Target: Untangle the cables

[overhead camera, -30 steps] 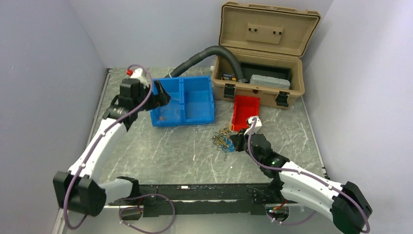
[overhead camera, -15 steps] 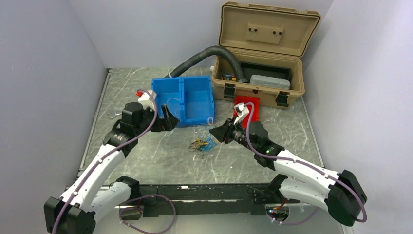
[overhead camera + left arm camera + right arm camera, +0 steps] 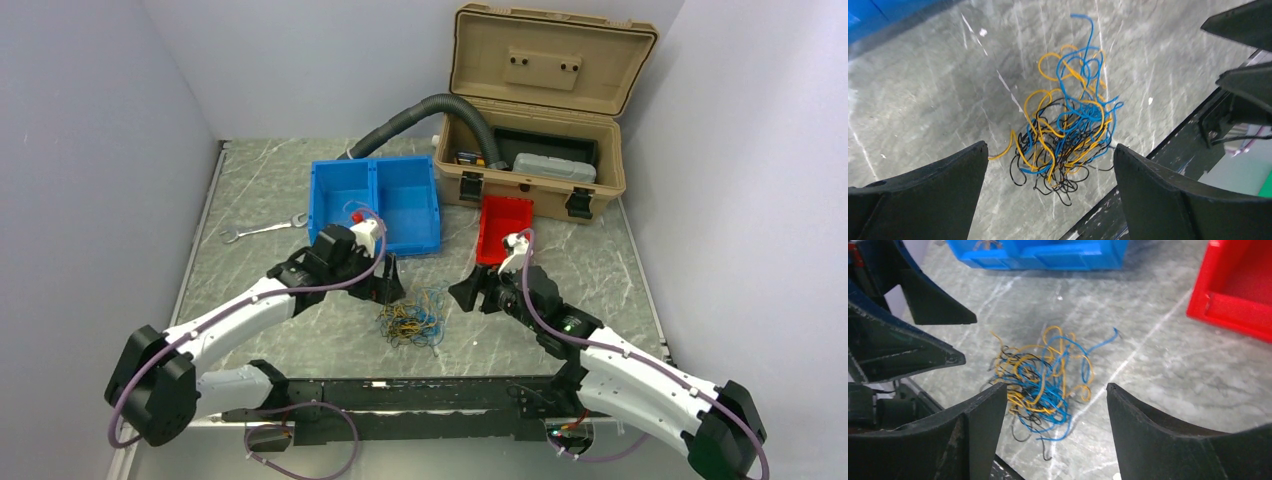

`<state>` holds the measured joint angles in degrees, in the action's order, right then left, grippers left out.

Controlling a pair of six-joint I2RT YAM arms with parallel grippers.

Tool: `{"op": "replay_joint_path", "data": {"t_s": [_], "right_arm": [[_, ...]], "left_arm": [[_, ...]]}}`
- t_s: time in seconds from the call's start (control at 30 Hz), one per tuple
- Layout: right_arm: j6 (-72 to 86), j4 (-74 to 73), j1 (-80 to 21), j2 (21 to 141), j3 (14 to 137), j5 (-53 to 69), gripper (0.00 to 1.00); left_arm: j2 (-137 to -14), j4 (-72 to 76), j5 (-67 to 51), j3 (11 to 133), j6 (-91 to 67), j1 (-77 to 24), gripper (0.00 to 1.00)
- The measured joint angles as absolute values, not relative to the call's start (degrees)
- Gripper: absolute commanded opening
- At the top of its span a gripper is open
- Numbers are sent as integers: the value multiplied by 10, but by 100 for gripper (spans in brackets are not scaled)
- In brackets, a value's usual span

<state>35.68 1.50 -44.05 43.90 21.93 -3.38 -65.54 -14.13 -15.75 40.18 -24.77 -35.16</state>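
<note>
Many hair-thin cables (image 3: 410, 325) knot loosely on veined grey table (image 3: 260, 180).

cables (image 3: 1068, 132): yellow, blue, black | table (image 3: 260, 180): grey marbled | bin (image 3: 400, 246): blue

Cables (image 3: 410, 325) on table (image 3: 600, 268) btwn L gripper (image 3: 393, 286), R gripper (image 3: 463, 296).

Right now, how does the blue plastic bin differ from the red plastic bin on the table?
The blue plastic bin is clearly larger than the red plastic bin. A divider splits the blue bin into two compartments; the red bin has one. The blue bin sits left of the open tan case; the red bin just in front of it. Both are open-topped and rest on the grey marbled table, beyond the tangle of thin wires.
</note>
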Motion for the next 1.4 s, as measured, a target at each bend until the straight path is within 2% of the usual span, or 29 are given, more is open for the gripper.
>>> {"op": "replay_joint_path", "data": {"t_s": [0.23, 0.5, 0.9, 1.23, 1.4], "right_arm": [[362, -48, -441, 463, 219, -38, 68], [361, -45, -443, 530, 219, 35, 60], [378, -10, -460, 562, 213, 44, 55], [379, 27, -484, 601, 210, 29, 53], [371, 37, -503, 621, 212, 20, 49]], "left_arm": [[-694, -153, -158, 401, -225, -388, 97], [-712, -159, -167, 395, -202, -390, 94], [-637, -35, -192, 272, -164, -391, 93], [-591, 39, -175, 226, -151, -391, 93], [-591, 57, -174, 217, -151, -391, 91]]}}
